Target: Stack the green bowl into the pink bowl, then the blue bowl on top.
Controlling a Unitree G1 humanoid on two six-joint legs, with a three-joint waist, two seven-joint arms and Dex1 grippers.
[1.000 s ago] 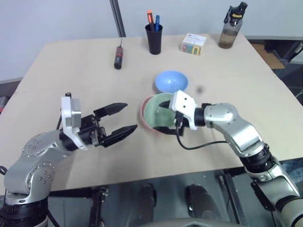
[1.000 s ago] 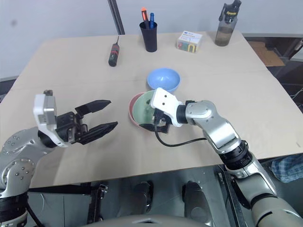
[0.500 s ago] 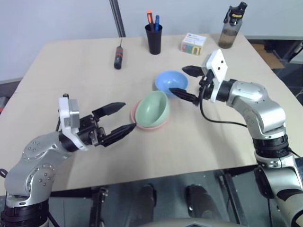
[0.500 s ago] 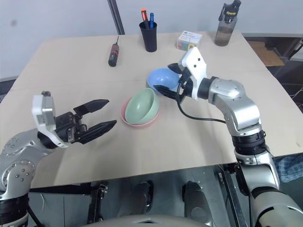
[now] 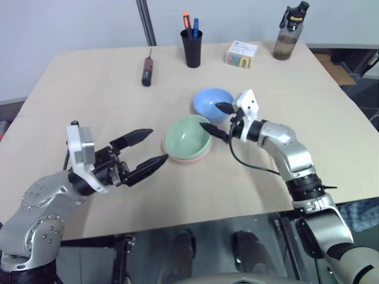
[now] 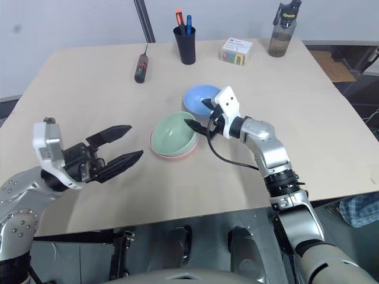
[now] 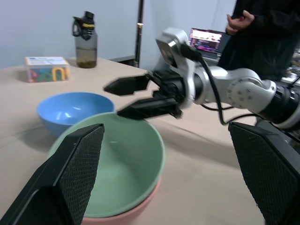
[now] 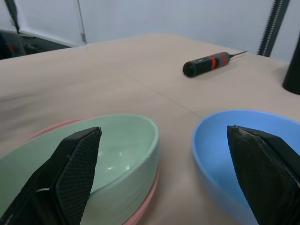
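Note:
The green bowl (image 5: 187, 138) sits tilted in the pink bowl (image 5: 172, 155), whose rim shows beneath it. Just behind them stands the blue bowl (image 5: 212, 100), upright on the table. My right gripper (image 5: 209, 115) hovers open between the blue bowl's near rim and the green bowl's right rim, with nothing in it. In its wrist view the green bowl (image 8: 93, 150) and blue bowl (image 8: 234, 154) lie on either side ahead of the fingers. My left gripper (image 5: 159, 145) is open and empty, just left of the stacked pair, pointing at the green bowl (image 7: 119, 164).
At the table's far side lie a screwdriver (image 5: 148, 70), a black pen cup (image 5: 192, 46), a small box (image 5: 241, 54) and a dark bottle (image 5: 290, 32). In the left wrist view a person (image 7: 262, 28) stands beyond the table by a laptop (image 7: 208, 40).
My right gripper left the green bowl's rim, swung up to the right of the blue bowl, then came down between the two bowls. The green bowl tipped, then settled tilted in the pink one. The left arm stayed put.

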